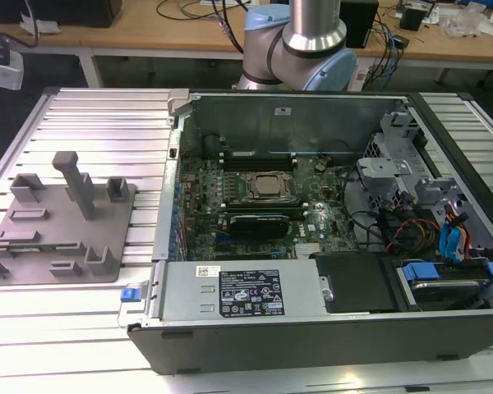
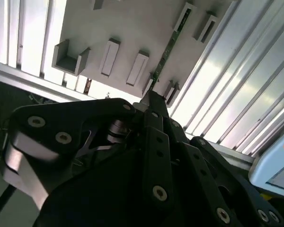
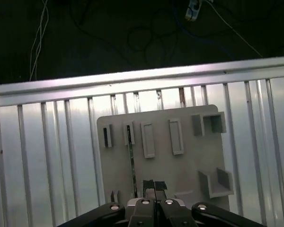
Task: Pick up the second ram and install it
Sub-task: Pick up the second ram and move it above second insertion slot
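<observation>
The gripper hangs well above the grey fixture plate. In the first wrist view its fingers look closed against each other with nothing between them, so it holds nothing. The second ram is not yet picked up. It stands on its thin long edge on the plate, kept upright by 2 small end holders, and it lies just beside the line of the gripper, not directly under it. I think it is stored on its edge so that the flat faces are free for a pinch from above. The holder slot next to it has no stick in it. In the exterior view the plate lies on the ribbed metal table, at the exterior view's left of the open computer case and near it. The case lies on its side with the motherboard and the silver processor facing up, probably so that a stick can be pressed straight down into a slot.
</observation>
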Motion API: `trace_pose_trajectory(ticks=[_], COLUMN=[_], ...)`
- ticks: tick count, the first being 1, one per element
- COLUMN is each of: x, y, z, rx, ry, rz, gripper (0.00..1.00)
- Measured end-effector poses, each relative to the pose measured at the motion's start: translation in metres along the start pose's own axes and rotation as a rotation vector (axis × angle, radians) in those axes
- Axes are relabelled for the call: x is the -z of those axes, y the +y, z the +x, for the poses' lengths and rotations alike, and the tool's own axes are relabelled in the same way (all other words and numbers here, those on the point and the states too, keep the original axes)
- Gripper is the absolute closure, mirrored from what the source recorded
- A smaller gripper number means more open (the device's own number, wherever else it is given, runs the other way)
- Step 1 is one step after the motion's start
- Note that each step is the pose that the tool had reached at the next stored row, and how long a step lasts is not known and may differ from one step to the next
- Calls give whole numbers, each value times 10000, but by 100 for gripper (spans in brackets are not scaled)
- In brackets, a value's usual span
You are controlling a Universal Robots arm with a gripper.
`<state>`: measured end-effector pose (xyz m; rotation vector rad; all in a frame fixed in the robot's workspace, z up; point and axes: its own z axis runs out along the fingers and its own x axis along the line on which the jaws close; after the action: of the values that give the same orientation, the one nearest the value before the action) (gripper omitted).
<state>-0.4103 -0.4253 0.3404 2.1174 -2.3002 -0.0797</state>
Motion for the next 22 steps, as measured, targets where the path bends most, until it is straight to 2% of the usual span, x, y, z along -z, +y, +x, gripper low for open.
trace_pose_trajectory(ticks=[1,2,8,19,22], x=[-6,-6,-113,-440,-491], y=[0,0,-7,-24,-27], z=[0,0,31,59,61], rx=[323,325,97,-73,-73], ry=[14,15,3,-5,-4], rz=[-7,-7,-1,4,3], gripper=[92,92,92,92,92])
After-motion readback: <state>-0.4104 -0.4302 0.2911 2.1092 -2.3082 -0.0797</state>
